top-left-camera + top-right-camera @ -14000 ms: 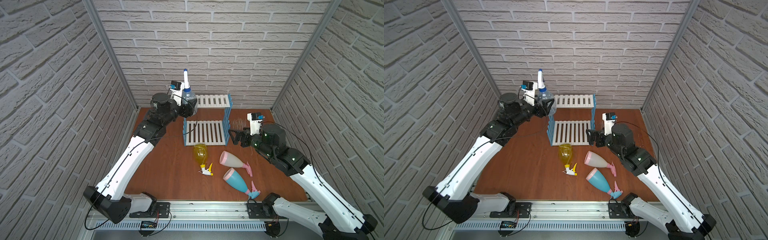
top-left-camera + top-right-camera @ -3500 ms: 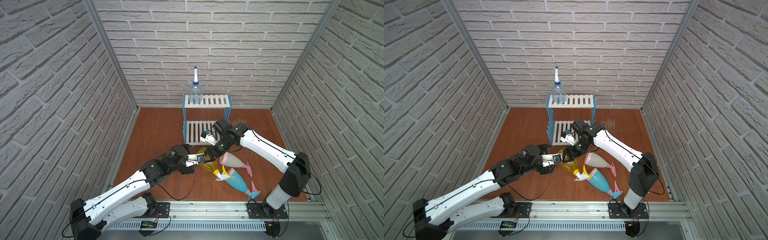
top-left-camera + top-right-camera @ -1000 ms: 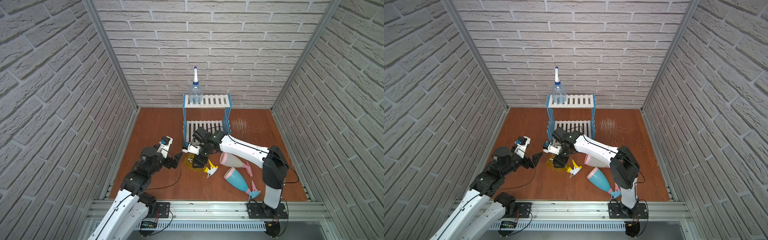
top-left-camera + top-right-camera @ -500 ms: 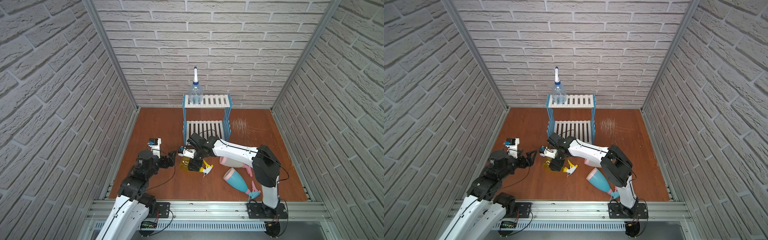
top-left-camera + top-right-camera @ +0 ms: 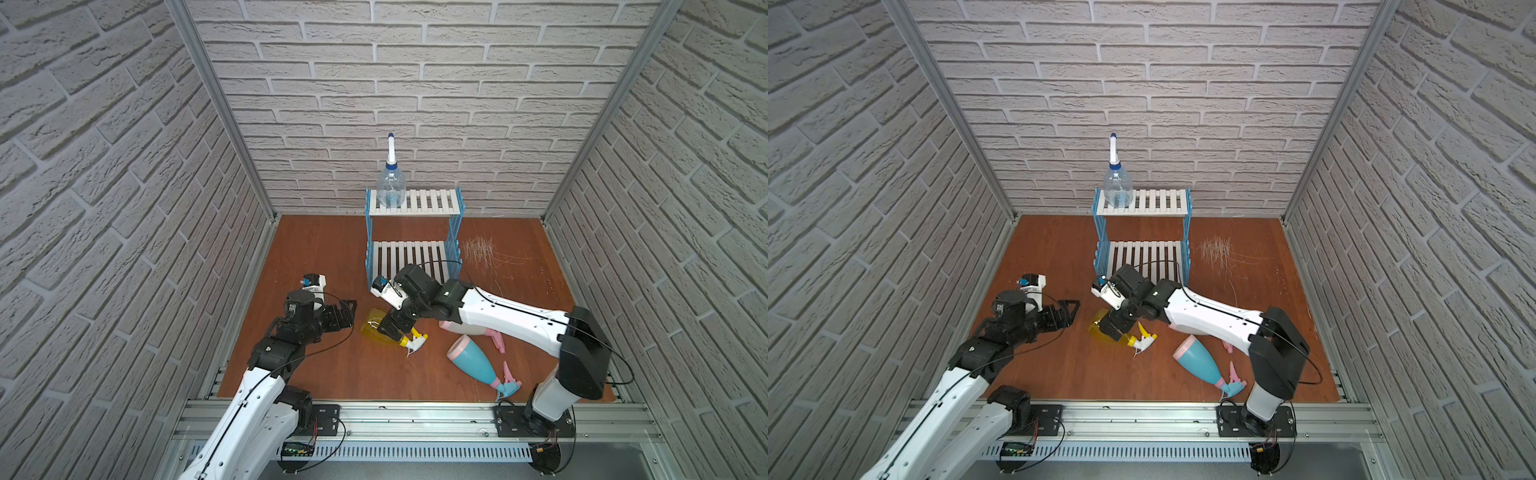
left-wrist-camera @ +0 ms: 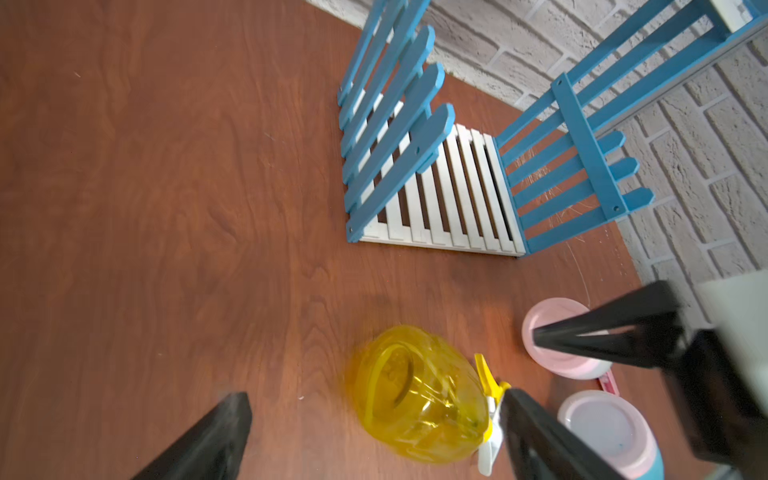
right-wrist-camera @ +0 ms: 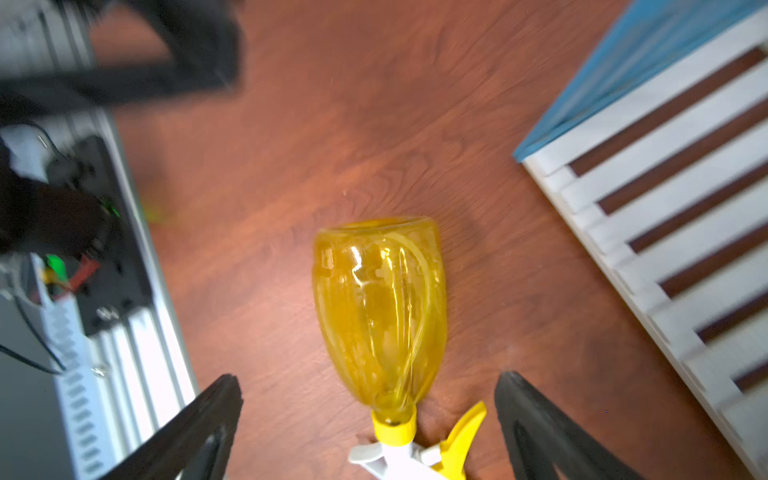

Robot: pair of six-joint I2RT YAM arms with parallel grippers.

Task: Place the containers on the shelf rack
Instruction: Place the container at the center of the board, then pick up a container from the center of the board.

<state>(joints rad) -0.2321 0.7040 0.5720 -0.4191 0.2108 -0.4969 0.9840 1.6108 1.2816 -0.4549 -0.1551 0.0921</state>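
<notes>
The yellow bottle (image 5: 372,329) lies on its side on the table (image 5: 316,249), in front of the rack (image 5: 432,202). The right gripper (image 5: 395,326) is over its neck end, fingers spread wide and not pressing it. The left gripper (image 5: 348,313) is wide too and holds nothing, near the bottom end of this bottle. The clear bottle (image 5: 390,189) stands upright on top of the rack. The blue bottle (image 5: 473,361) and the cream bottle (image 5: 459,329) lie on the table.

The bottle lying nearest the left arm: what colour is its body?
Transparent yellow. The bottle shows best in the right wrist view.
</notes>
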